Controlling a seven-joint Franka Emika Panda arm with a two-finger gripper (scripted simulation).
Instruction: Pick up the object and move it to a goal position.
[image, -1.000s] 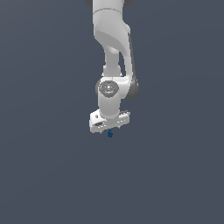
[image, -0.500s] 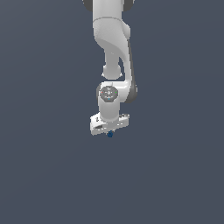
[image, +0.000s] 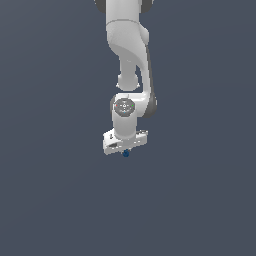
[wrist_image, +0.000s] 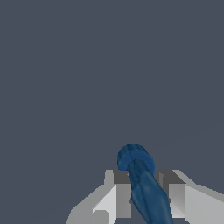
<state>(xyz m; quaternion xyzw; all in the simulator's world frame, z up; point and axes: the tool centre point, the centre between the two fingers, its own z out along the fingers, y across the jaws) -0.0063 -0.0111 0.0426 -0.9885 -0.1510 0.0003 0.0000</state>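
The object (wrist_image: 142, 181) is a dark blue elongated piece with a thicker ridged round end. In the wrist view it lies between the two grey fingers (wrist_image: 123, 197), which press on it from both sides. In the exterior view only a small blue tip of the object (image: 126, 153) shows under the white gripper (image: 125, 150), which hangs from the arm near the middle of the picture. The gripper is shut on the object.
A plain dark grey-blue surface (image: 50, 200) fills everything around the arm in both views. No other objects or edges show.
The arm has stretched downward a little in the exterior view, and the gripper has sunk slightly lower onto the blue object. The fingers have closed on it.
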